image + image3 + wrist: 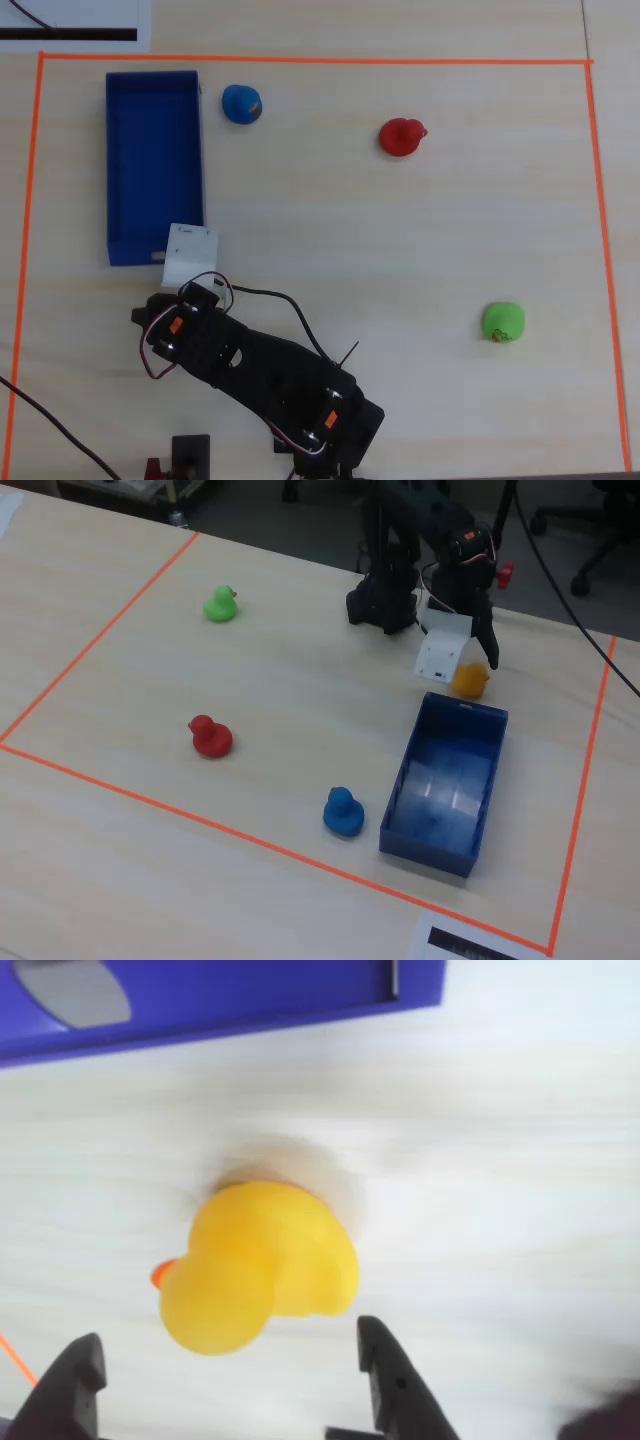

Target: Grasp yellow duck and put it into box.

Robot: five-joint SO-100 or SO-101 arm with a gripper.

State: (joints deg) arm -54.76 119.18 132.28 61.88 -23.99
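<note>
Gripper [235, 1360] spread wide, dark pointed fingers [385, 1360] flanking the smooth, rounded yellow duck [262, 1263] on pale woodgrain table [500, 1160], just beside the blue box's [250, 995] low wall.

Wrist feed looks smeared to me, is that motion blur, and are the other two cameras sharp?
Wrist view: the table grain is streaked sideways, and the small yellow rubber duck and gripper edges are soft, consistent with motion blur. Overhead view: sharp, even light. Fixed view: sharp, with pale glare on the long blue open-topped box's floor.
</note>
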